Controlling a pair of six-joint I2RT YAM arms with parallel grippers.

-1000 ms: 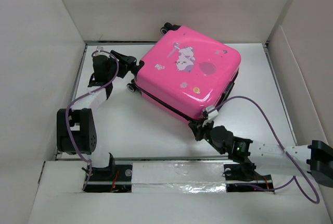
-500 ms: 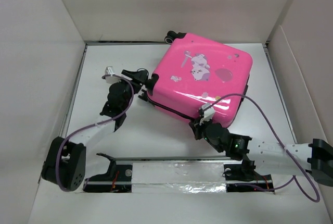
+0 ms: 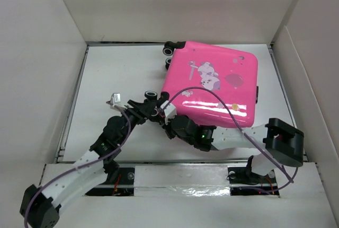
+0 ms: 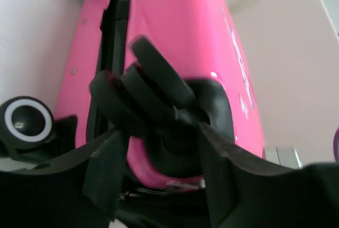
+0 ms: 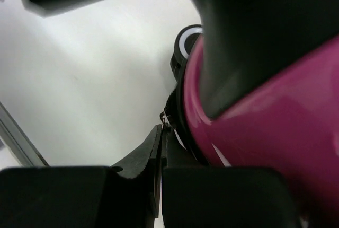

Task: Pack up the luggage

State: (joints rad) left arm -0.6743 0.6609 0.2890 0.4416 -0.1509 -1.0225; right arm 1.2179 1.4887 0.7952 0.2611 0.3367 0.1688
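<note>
At luggage (image 3: 212, 87) corner, wrist views alone: left tool (image 4: 159, 138) wide around wheel (image 4: 153, 95), right tool (image 5: 161, 138) pinched narrow.

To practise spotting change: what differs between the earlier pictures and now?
The luggage has turned and shifted right. The left tool came in to its near-left corner; the right tool swung left to that corner. The luggage stays closed, lying flat.

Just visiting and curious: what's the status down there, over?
Left gripper open around a corner wheel. Right gripper shut at the zip seam. Luggage closed, flat. Both crowd one corner.
</note>
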